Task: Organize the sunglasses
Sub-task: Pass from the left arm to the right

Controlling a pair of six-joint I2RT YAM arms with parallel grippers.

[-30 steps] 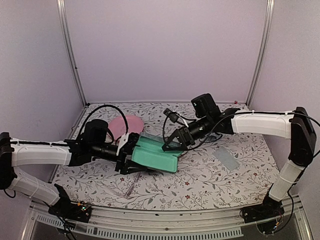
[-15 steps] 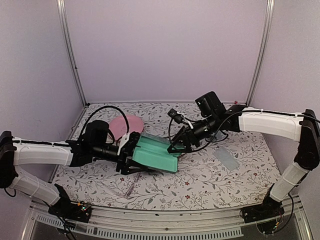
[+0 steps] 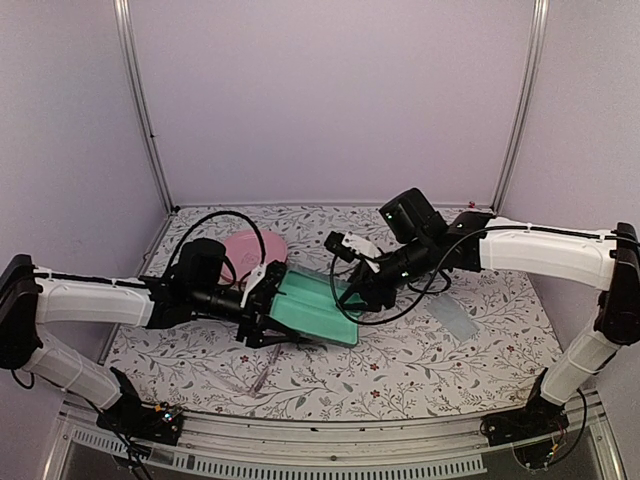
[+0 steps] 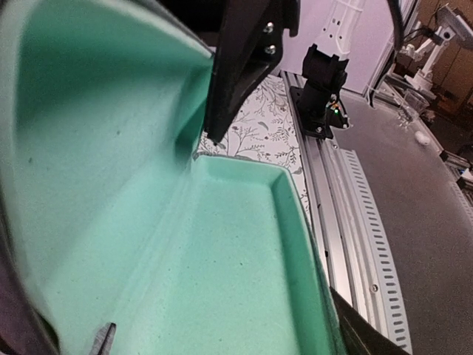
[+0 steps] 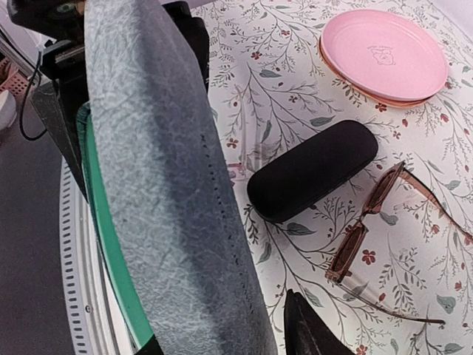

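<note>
**Two arms meet over an open glasses case, ctr of a floral-print tablecloth (image 3: 400,360).**

The left gripper (image 3: 262,312) clamps the case (image 3: 315,310) at its 9 o'clock end. Its fingers (image 4: 244,66) are spread wide around the case, w/ one black fingertip touching the seam where lid meets tray. The case sits tilted, lid swung open. Its lining is mint green and soft, felt-like, w/ a shallow tray and rounded corners. The outside, seen in the right wrist view, is grey-blue w/ a leaf-vein texture and a row of stitch holes along the edge.

The right gripper (image 3: 352,290) is at the lid's 2 o'clock edge. In its wrist view the lid fills the left half and two dark fingertips show at the bottom edge, one on each side of the lid. Can't tell whether the fingers pinch the lid or stand apart from it.

The sunglasses (image 5: 353,250) lie flat on the cloth at 4 o'clock of a black hard case (image 5: 314,170), just beside it but apart. They have a reddish-brown see-through frame, squarish dark lenses and thin arms splayed out. The black case is a matte oblong w/ rounded ends.

A pink plate (image 5: 384,55), round and smooth w/ a low raised rim, sits at 1 o'clock of the black case, well apart. In the top view the plate is at 10 o'clock of the open case.

A clear flat piece (image 3: 455,315) lies on the cloth at 3 o'clock of the open case. A thin pale shape (image 3: 255,380) lies at 7 o'clock near the front rail, too small to tell what it is.
</note>
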